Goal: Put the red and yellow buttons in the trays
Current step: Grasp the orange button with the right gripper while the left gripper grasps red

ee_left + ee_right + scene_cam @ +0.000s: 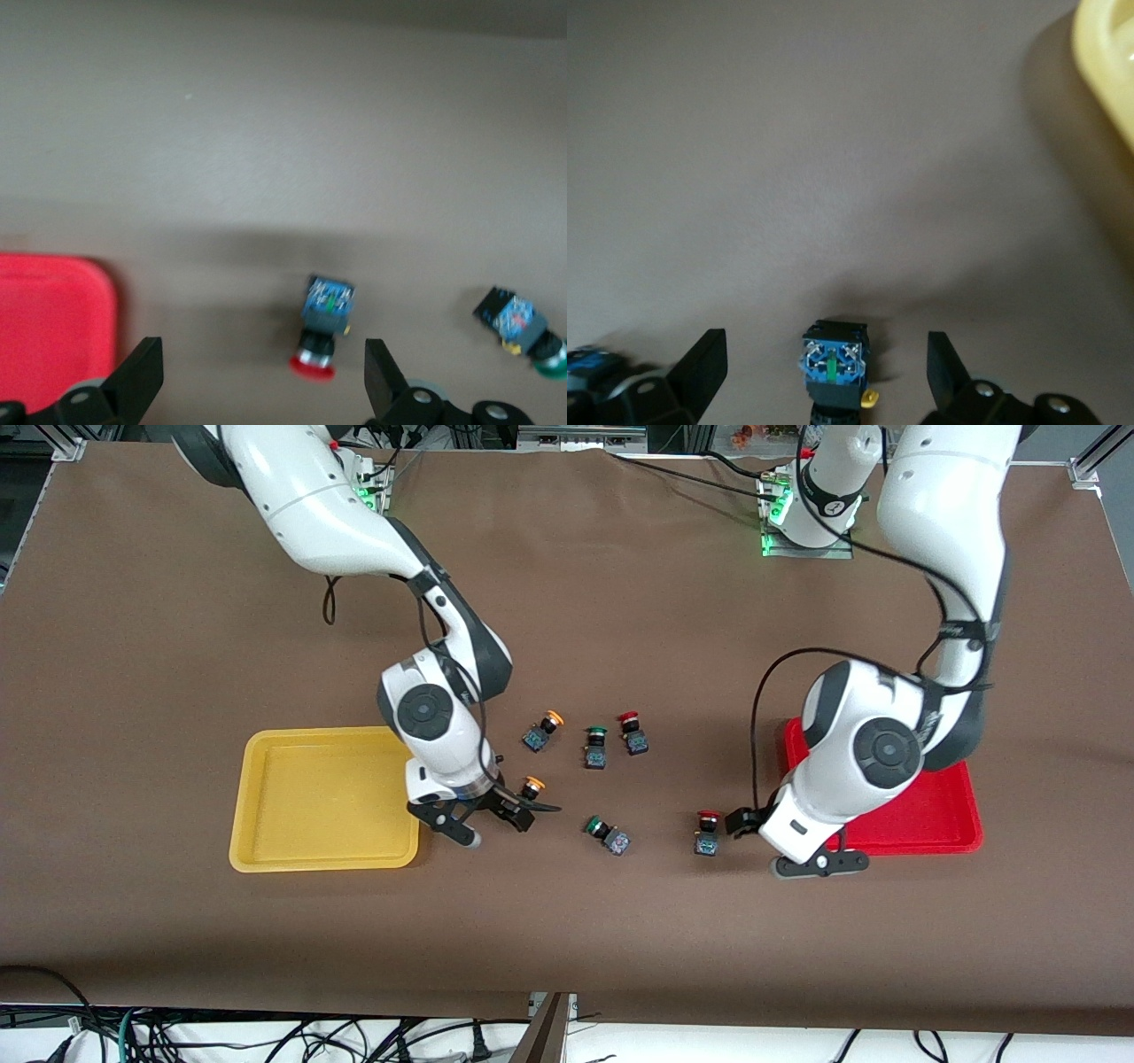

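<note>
My right gripper is open, low over the table beside the yellow tray. A yellow-capped button lies between its fingers; in the right wrist view it is untouched in my open right gripper. My left gripper is open beside the red tray. A red-capped button lies close by; in the left wrist view it sits just ahead of my open left gripper. Another yellow-capped button and another red-capped button lie mid-table. Both trays hold nothing.
Two green-capped switches lie on the brown cloth: one between the two mid-table buttons, one between the two grippers, also in the left wrist view. The red tray's corner and the yellow tray's rim show in the wrist views.
</note>
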